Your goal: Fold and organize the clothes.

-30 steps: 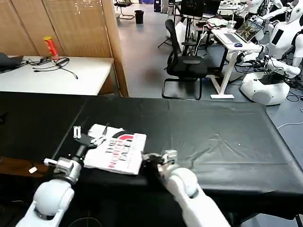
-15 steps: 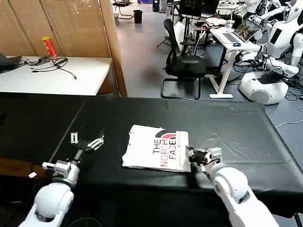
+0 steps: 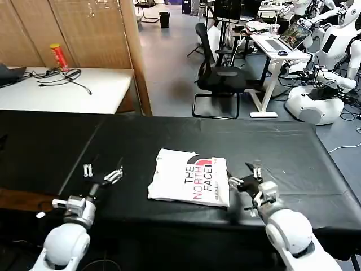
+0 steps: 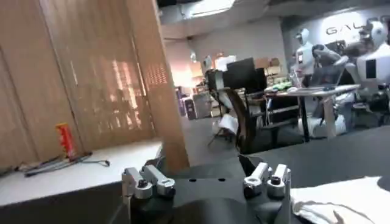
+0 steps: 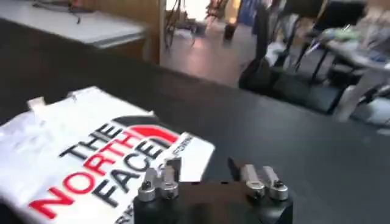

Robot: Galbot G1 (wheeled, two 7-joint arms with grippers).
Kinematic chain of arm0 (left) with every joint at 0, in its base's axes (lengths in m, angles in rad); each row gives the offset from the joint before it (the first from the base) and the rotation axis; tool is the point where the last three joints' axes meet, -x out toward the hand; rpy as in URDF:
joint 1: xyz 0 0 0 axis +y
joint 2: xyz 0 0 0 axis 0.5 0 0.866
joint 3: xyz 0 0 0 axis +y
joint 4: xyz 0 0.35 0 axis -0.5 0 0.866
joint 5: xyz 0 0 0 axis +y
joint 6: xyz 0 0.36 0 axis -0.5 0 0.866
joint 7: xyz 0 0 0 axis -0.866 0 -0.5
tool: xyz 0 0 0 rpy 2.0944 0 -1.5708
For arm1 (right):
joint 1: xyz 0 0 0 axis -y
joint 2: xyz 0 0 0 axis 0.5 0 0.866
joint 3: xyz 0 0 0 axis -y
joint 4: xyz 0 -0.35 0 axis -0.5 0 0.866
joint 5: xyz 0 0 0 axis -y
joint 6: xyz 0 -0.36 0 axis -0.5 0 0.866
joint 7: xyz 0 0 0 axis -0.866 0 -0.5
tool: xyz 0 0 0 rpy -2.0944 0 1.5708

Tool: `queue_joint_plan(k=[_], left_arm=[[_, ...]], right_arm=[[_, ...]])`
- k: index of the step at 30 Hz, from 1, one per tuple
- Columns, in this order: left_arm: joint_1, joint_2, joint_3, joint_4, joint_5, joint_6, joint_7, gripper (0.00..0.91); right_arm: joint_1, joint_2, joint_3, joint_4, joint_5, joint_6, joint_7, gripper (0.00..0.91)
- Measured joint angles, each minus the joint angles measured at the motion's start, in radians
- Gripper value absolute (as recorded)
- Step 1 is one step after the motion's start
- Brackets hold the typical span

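White cotton, the T-shirt [image 3: 190, 183] lies folded into a neat rectangle near the front edge of the black table cover [image 3: 282, 152], its black and red lettering facing up. The right gripper [image 3: 246, 180] sits just beside its right edge, fingers apart and holding nothing. The left gripper [image 3: 102, 173] hovers well apart to the shirt's left, fingers spread and empty too.

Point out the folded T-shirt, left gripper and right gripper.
T-shirt [image 3: 189, 182], head view: on the folded white fabric, beside the printed logo.
left gripper [image 3: 102, 173], head view: midway between its open fingertips, to the shirt's left.
right gripper [image 3: 246, 175], head view: midway between its open fingertips, by the shirt's right edge.
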Motion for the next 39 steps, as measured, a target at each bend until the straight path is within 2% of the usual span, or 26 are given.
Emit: queue_joint_plan(k=[2, 6, 10, 14, 20, 28, 33, 39], left_arm=[[0.005, -0.004, 0.001, 0.010, 0.007, -0.036, 0.011, 0.878], [0.021, -0.012, 0.002, 0.012, 0.013, -0.046, 0.022, 0.878], [0.048, -0.015, 0.007, -0.012, -0.053, 0.015, -0.021, 0.878], [0.100, -0.008, -0.001, -0.070, -0.117, 0.098, -0.044, 0.878], [0.208, -0.002, -0.015, -0.163, -0.132, 0.119, -0.057, 0.878], [0.376, -0.015, -0.058, -0.231, -0.112, 0.115, -0.055, 0.878], [0.476, -0.024, -0.073, -0.262, -0.135, 0.105, -0.083, 0.878], [0.569, -0.025, -0.097, -0.308, -0.156, 0.127, -0.085, 0.878]], right_arm=[[-0.028, 0.008, 0.007, 0.000, -0.018, 0.051, 0.021, 0.878], [-0.078, 0.028, 0.017, -0.006, -0.028, 0.165, 0.067, 0.878], [-0.136, 0.049, 0.034, -0.001, -0.031, 0.288, 0.098, 0.878], [-0.216, 0.061, 0.051, 0.019, -0.027, 0.372, 0.119, 0.878], [-0.343, 0.077, 0.071, 0.070, -0.041, 0.410, 0.169, 0.878], [-0.525, 0.098, 0.059, 0.167, -0.096, 0.428, 0.246, 0.878], [-0.629, 0.114, 0.022, 0.218, -0.132, 0.431, 0.297, 0.878], [-0.725, 0.116, 0.025, 0.262, -0.109, 0.407, 0.333, 0.878]])
